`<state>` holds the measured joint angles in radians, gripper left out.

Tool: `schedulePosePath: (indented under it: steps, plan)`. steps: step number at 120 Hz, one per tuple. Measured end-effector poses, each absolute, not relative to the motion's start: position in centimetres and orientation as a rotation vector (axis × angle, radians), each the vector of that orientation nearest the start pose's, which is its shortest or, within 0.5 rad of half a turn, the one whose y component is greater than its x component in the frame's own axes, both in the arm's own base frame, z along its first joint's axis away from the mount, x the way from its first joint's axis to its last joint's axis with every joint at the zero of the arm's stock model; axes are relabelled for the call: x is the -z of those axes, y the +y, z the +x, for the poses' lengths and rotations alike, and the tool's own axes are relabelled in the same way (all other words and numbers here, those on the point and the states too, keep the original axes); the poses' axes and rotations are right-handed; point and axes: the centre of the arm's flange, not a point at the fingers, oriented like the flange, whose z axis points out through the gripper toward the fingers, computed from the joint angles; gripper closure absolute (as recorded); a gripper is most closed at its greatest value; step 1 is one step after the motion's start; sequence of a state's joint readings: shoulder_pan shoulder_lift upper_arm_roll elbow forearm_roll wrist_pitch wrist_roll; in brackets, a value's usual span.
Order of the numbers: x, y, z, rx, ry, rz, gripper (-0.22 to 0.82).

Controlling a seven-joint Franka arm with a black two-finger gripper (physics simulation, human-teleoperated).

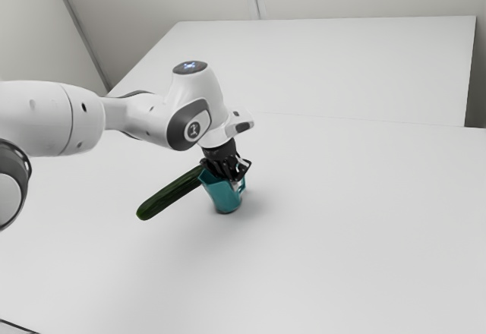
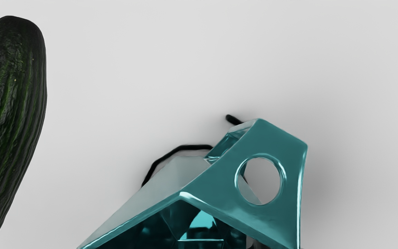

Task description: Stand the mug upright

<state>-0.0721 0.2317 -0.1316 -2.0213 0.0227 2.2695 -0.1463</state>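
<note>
Teal and shiny, the mug (image 1: 222,196) has its mouth up and its dark base down toward the table (image 1: 326,250); whether it leans slightly, I cannot tell. At the mug's rim is the claw (image 1: 228,173), pointing down; I cannot tell whether it is wide, narrow or gripping the mug. Beside the mug, toward the exterior view's left, lies a green cucumber (image 1: 169,194), one end near the mug, the other farther off.

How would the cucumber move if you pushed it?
The cucumber would probably roll if pushed sideways, since it is long and rounded. It looks straight and firm, so I doubt it would flop. Its wrinkly, ridged skin might make it a bit less slippery.
</note>
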Motion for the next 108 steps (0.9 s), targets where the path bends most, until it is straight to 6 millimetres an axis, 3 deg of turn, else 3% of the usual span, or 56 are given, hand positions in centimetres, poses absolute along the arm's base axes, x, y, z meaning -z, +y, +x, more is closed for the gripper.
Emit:
schedulePosePath:
  steps: [4,23,45,86,108]
  plan:
    - [-33.9,-11.7,58.1,0.029,0.108,-3.155,0.79]
    - [-34.1,-11.7,58.1,0.032,0.107,-3.157,0.43]
    - [-36.6,-11.6,57.8,0.081,0.107,-3.155,0.18]
    - [-44.5,-12.3,56.3,0.218,0.13,-3.145,0.04]
    - [-49.1,-11.7,57.2,0.28,0.113,-3.139,0.02]
